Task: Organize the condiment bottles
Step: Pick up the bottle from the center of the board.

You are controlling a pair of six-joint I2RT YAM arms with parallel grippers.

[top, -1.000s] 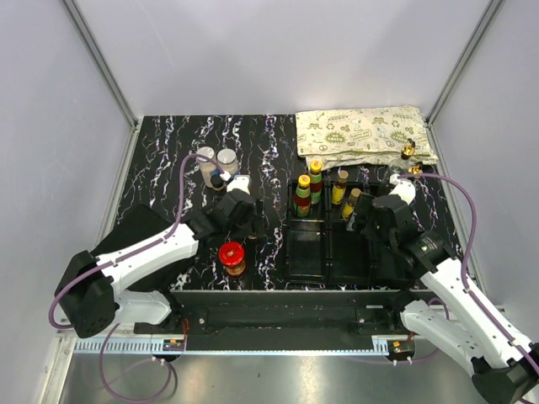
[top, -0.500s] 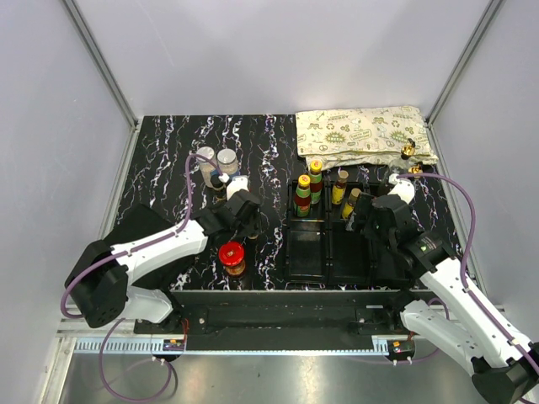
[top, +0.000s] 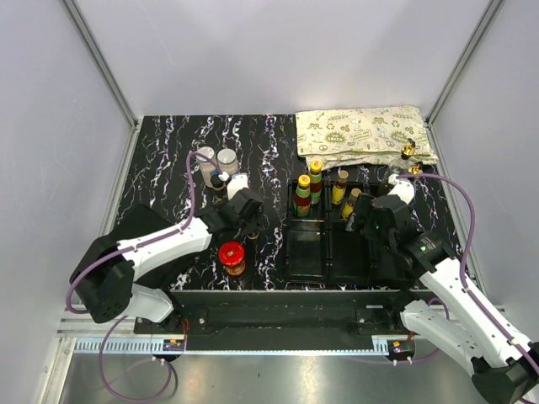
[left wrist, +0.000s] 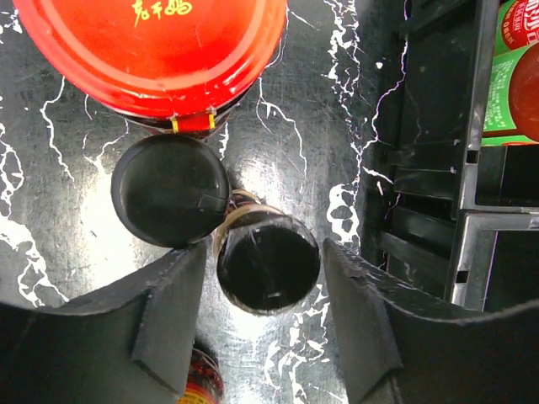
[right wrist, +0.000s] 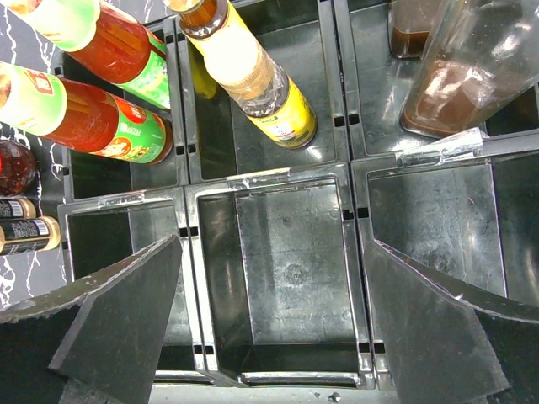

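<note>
- Left pincer (left wrist: 266,290) spread wide around a black-capped bottle (left wrist: 268,263) standing on the desk (left wrist: 312,151), near the red-lidded jar (left wrist: 152,42); seemingly not touching it
- Right pincer (right wrist: 274,311) released, above the tray (right wrist: 290,178)

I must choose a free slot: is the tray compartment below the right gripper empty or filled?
Empty: the compartment shows only its bare black floor.

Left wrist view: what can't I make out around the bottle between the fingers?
- Left wrist: the bottle shows mainly its black cap; its body is mostly hidden underneath.
- Left wrist: the red lid is cut off by the top edge.
- Left wrist: a jar at the bottom edge is mostly hidden by the finger.
- Top view: the left gripper covers the bottle, so its grip cannot be checked there.
</note>
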